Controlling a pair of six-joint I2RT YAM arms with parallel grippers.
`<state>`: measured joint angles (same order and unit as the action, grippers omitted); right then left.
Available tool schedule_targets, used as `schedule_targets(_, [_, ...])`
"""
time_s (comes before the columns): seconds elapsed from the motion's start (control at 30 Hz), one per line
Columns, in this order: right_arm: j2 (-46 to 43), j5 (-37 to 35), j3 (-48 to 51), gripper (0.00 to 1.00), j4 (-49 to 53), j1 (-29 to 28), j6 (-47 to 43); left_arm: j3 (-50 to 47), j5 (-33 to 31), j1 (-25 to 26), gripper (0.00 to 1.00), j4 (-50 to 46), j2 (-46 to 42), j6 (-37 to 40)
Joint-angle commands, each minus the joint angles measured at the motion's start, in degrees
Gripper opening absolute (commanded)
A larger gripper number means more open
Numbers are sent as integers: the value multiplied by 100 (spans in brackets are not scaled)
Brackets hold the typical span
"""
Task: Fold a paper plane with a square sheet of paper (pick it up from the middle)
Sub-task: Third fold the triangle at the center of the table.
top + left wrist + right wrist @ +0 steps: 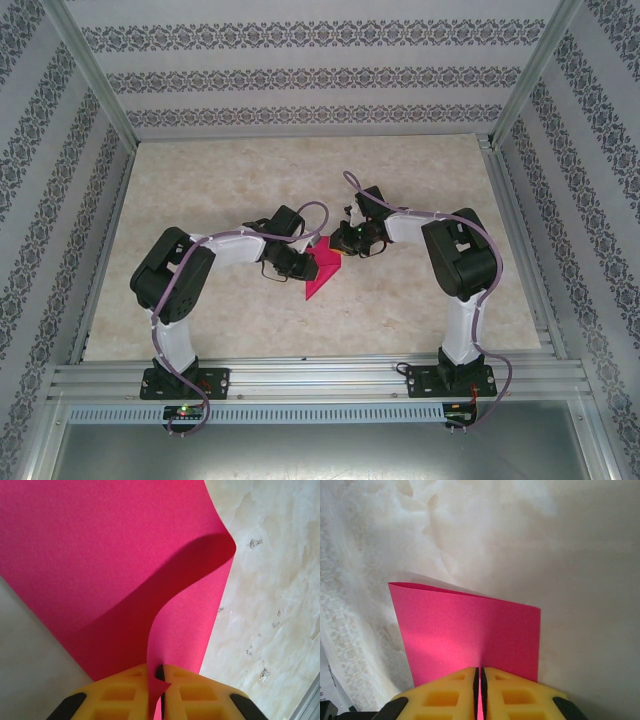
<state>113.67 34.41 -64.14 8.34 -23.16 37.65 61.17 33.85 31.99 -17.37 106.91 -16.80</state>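
Note:
The square sheet of paper is magenta-pink and lies on the marbled table between my two grippers, near the table's middle. My left gripper pinches its left side. In the left wrist view the yellow fingers of the left gripper are shut on a corner of the sheet, which curls up and away in an S-bend. My right gripper grips the opposite side. Its jaws are shut on the paper's near edge, and the sheet lies folded over on the table with a bend along its far edge.
The pale marbled tabletop stretches on all sides of the paper. Aluminium rails run along the near edge, with upright posts at the back corners. Patterned walls close in the back and sides.

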Motion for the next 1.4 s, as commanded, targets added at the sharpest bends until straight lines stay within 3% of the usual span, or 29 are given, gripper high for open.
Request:
schedule_targets(0.0, [175,-182,33,15,381,-93,-76,171,-69,-78,15,-72,174,5])
schedule_targets(0.43, [21,-123,0,17,383,-100,-14,-70,-133,-78,15,33,271,-66])
schedule_targets(0.67, [-668,-279,-58,18,473,-18,59,-184,-155,-79,13,303,185,-352])
schedule_targets(0.9, [-1703,-519,868,18,-117,66,387,-241,-284,-79,11,485,198,-611])
schedule_targets(1.07, [-2256,-267,1760,10,-827,-60,794,-271,-314,-79,11,491,215,-629])
schedule_targets(1.2, [-2512,-158,2375,2,-1535,-335,1269,-295,-415,-72,11,481,198,-640])
schedule_targets(1.37, [-2413,-184,2760,0,-2251,-869,1797,-287,-498,-78,10,453,205,-642])
